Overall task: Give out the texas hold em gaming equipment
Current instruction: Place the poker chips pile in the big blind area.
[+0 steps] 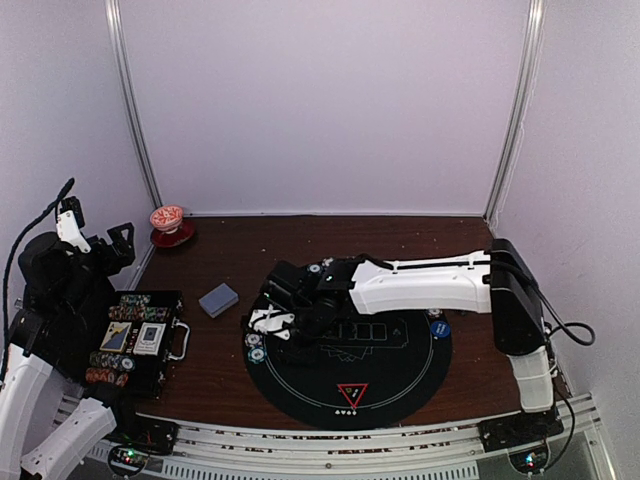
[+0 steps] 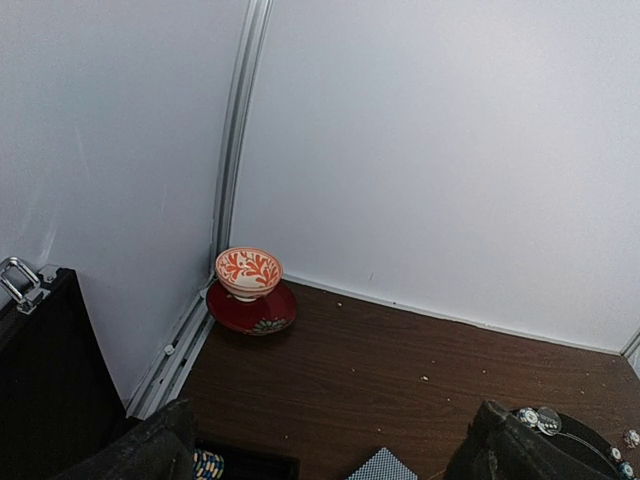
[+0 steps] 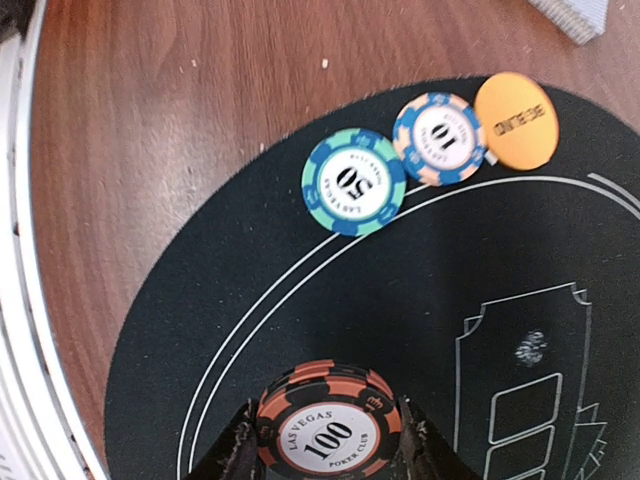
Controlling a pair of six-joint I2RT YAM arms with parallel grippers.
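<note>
My right gripper (image 3: 328, 440) is shut on an orange-and-black "100" poker chip (image 3: 328, 425), a finger on each side, low over the black round mat (image 3: 300, 320) near its left edge. Beyond it on the mat lie a green "50" chip (image 3: 354, 182), a blue "10" chip (image 3: 439, 138) and an orange round button (image 3: 516, 120). In the top view the right gripper (image 1: 270, 322) reaches across the mat's left side. A blue button (image 1: 440, 327) and a red triangle marker (image 1: 352, 393) lie on the mat. The card deck (image 1: 218, 299) sits left of the mat. My left gripper (image 1: 97, 235) is raised at the far left, open and empty.
An open black case (image 1: 170, 300) with chips and cards stands at the left front. A red-and-white cup on its saucer (image 2: 250, 285) sits in the back left corner. White walls close the back and sides. The deck's corner (image 2: 385, 467) shows between the left fingers.
</note>
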